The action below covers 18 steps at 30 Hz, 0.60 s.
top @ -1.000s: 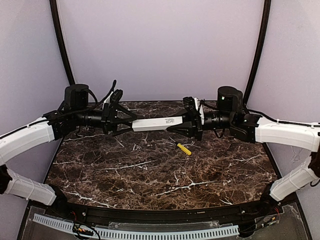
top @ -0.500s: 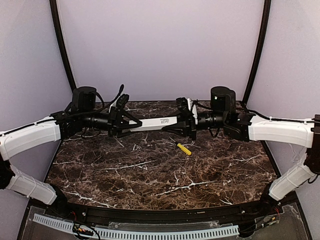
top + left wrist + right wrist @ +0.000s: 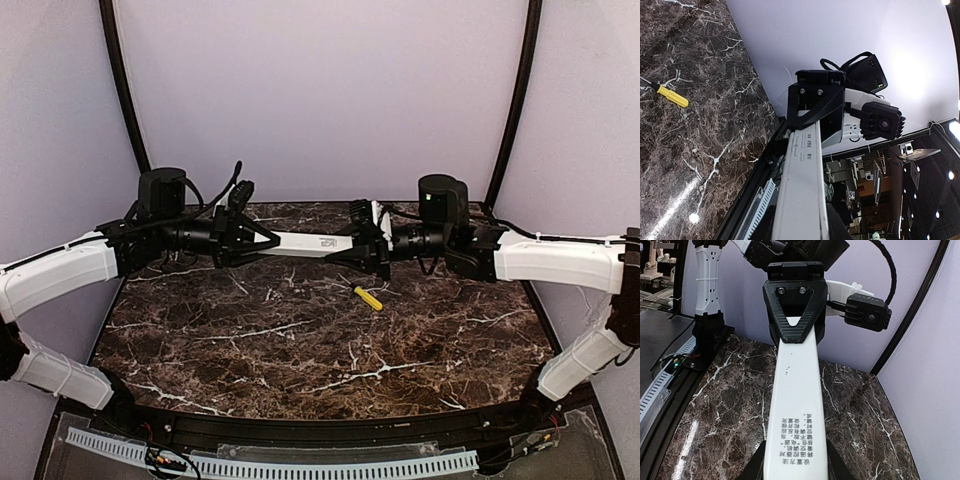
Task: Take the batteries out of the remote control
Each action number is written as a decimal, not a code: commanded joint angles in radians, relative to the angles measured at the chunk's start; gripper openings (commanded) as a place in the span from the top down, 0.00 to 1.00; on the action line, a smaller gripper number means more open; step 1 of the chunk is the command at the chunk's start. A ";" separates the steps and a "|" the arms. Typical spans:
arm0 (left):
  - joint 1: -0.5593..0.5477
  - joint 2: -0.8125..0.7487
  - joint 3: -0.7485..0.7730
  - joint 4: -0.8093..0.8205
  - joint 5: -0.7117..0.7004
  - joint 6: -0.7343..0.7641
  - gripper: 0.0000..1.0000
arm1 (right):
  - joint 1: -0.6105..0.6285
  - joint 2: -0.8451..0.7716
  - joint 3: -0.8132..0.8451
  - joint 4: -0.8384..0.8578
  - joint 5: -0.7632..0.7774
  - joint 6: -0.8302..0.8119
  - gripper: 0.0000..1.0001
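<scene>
The remote control (image 3: 310, 243) is a long white bar held level in the air over the back of the table, between the two arms. My left gripper (image 3: 262, 240) is shut on its left end, with dark fingers on both sides of the bar (image 3: 802, 190) in the left wrist view. My right gripper (image 3: 345, 247) is shut on the right end, where dark print shows on the remote (image 3: 796, 405). In the right wrist view the left gripper's finger (image 3: 795, 315) lies against the far end. No batteries show.
A yellow stick with a dark tip (image 3: 368, 298) lies on the dark marble table (image 3: 300, 350), below and slightly right of the remote; it also shows in the left wrist view (image 3: 670, 95). Purple walls close in the back and sides.
My left gripper slid right along the remote's left end and closed on it. The right gripper shifted slightly left and down with the remote, which now hangs more level.
</scene>
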 commanded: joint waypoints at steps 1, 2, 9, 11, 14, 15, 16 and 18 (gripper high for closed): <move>-0.020 -0.007 -0.035 0.039 -0.003 0.006 0.90 | 0.022 -0.010 0.030 0.047 0.029 0.032 1.00; -0.019 -0.013 -0.042 0.061 0.003 -0.009 0.90 | 0.022 -0.013 0.028 0.048 0.031 0.034 1.00; -0.020 -0.038 -0.096 0.245 -0.002 -0.113 0.98 | 0.022 -0.027 -0.003 0.079 0.033 0.078 0.78; -0.020 -0.042 -0.106 0.288 -0.004 -0.141 0.99 | 0.022 -0.026 -0.005 0.079 0.033 0.090 0.62; -0.020 -0.052 -0.119 0.345 -0.004 -0.173 1.00 | 0.022 -0.024 -0.012 0.088 0.041 0.108 0.50; -0.020 -0.054 -0.120 0.349 -0.005 -0.174 1.00 | 0.022 -0.025 -0.016 0.094 0.043 0.113 0.46; -0.019 -0.059 -0.121 0.353 -0.005 -0.176 1.00 | 0.021 -0.029 -0.022 0.102 0.045 0.118 0.44; -0.019 -0.067 -0.126 0.357 -0.010 -0.177 1.00 | 0.022 -0.034 -0.035 0.124 0.047 0.125 0.42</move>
